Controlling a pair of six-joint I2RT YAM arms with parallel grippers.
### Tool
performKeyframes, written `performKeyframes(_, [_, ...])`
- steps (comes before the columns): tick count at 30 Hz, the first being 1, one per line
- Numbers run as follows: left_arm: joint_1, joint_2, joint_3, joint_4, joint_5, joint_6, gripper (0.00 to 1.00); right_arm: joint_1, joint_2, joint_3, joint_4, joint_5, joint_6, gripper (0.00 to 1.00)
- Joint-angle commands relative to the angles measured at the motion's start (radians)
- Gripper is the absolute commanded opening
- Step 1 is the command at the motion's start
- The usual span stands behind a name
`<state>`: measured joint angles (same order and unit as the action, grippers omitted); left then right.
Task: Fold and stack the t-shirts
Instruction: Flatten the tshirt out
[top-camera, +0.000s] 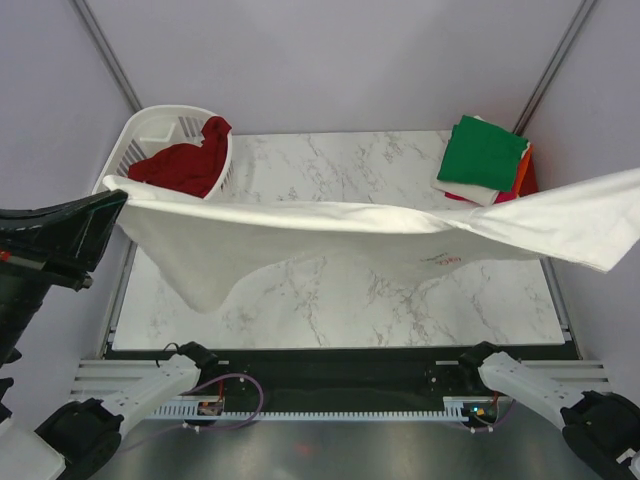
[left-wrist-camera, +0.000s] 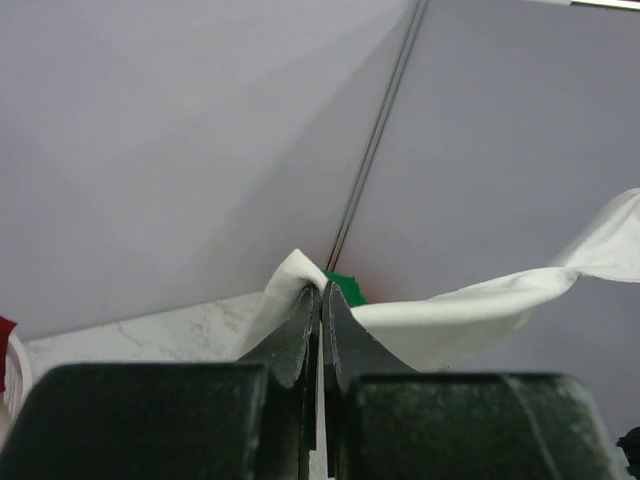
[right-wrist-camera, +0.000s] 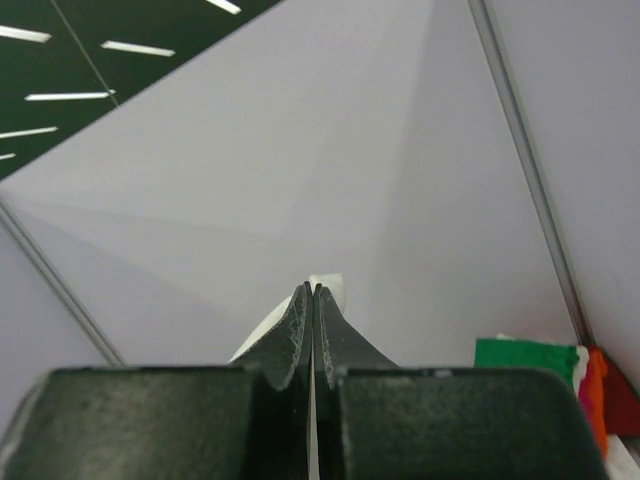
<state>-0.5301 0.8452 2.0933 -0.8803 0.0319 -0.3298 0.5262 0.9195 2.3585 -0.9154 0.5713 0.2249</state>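
Observation:
A white t-shirt (top-camera: 330, 225) with a small red print (top-camera: 443, 260) hangs stretched in the air across the table. My left gripper (top-camera: 118, 196) is shut on its left end. In the left wrist view the gripper (left-wrist-camera: 321, 290) pinches the white cloth (left-wrist-camera: 470, 310). My right gripper (right-wrist-camera: 311, 288) is shut on a white corner (right-wrist-camera: 330, 282). It lies past the right edge of the top view. A folded stack at the back right has a green shirt (top-camera: 483, 150) on top, with white, orange (top-camera: 524, 168) and red below. A dark red shirt (top-camera: 185, 160) lies in the basket.
The white slatted basket (top-camera: 150, 125) stands at the table's back left corner. The marble table top (top-camera: 330, 300) lies under the hanging shirt. Grey walls close in the sides and back. The folded stack also shows in the right wrist view (right-wrist-camera: 525, 355).

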Motion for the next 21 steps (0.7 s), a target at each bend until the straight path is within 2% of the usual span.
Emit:
performKeyframes(1, [0.015,0.049,0.030,0.086,0.083,0.057,0.02,0.000,0.091,0.036,0.064,-0.077,-0.084,0.00])
performKeyframes(4, [0.015,0.093,0.036,0.086,0.072,0.057,0.02,0.003,0.168,0.079,0.124,0.002,-0.146,0.00])
performKeyframes(5, [0.015,0.136,0.040,0.086,0.066,0.060,0.02,0.011,0.194,0.111,0.139,0.074,-0.174,0.00])
performKeyframes(7, [0.013,0.211,0.039,0.086,-0.030,0.064,0.02,0.081,0.278,0.133,0.199,0.160,-0.263,0.00])
performKeyframes(8, [0.013,0.239,0.037,0.086,-0.108,0.072,0.02,0.115,0.303,0.107,0.234,0.217,-0.298,0.00])
performKeyframes(10, [0.013,0.294,0.028,0.086,-0.162,0.080,0.02,0.173,0.364,0.055,0.369,0.332,-0.412,0.00])
performKeyframes(13, [0.025,0.428,0.028,0.090,-0.256,0.094,0.02,0.169,0.497,0.041,0.460,0.375,-0.491,0.00])
performKeyframes(14, [0.044,0.509,0.030,0.089,-0.256,0.084,0.02,0.155,0.581,0.051,0.478,0.377,-0.505,0.00])
performKeyframes(15, [0.074,0.544,0.031,0.089,-0.230,0.066,0.02,0.085,0.626,0.065,0.481,0.328,-0.477,0.00])
performKeyframes(17, [0.189,0.618,0.007,0.089,-0.134,-0.027,0.02,-0.009,0.750,0.084,0.464,0.242,-0.400,0.00])
performKeyframes(18, [0.227,0.682,-0.005,0.089,-0.109,-0.056,0.02,-0.110,0.795,0.091,0.445,0.186,-0.356,0.00])
performKeyframes(19, [0.278,0.725,-0.024,0.092,-0.098,-0.075,0.02,-0.155,0.844,0.100,0.440,0.065,-0.260,0.00])
performKeyframes(21, [0.306,0.854,-0.024,0.092,-0.128,-0.081,0.02,-0.247,1.032,0.171,0.440,-0.013,-0.199,0.00])
